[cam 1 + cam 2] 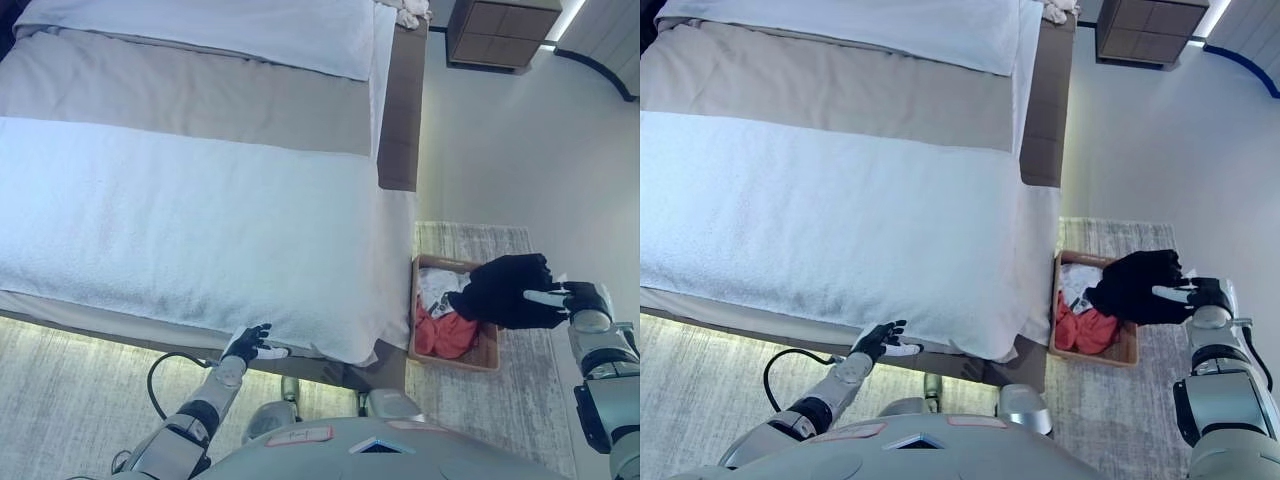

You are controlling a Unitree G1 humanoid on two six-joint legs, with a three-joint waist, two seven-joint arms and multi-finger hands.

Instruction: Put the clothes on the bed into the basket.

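Holding a black cloth (pixel 508 290) over the basket (pixel 490 358) at lower right, the right hand (pixel 565 298) fingers are grasping it; left hand (pixel 250 343) fingers are hanging released by the bed (pixel 200 220).

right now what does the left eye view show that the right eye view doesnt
Only the left eye view: hardly anything of its own; the nightstand simply sits further in from the right edge.

Only the right eye view: more of the right arm below the right hand.

Both: the bed with no clothes on its cover, the basket on the rug holding red and white clothes, the right hand holding a black garment over the basket, and the left hand open at the bed's near edge.
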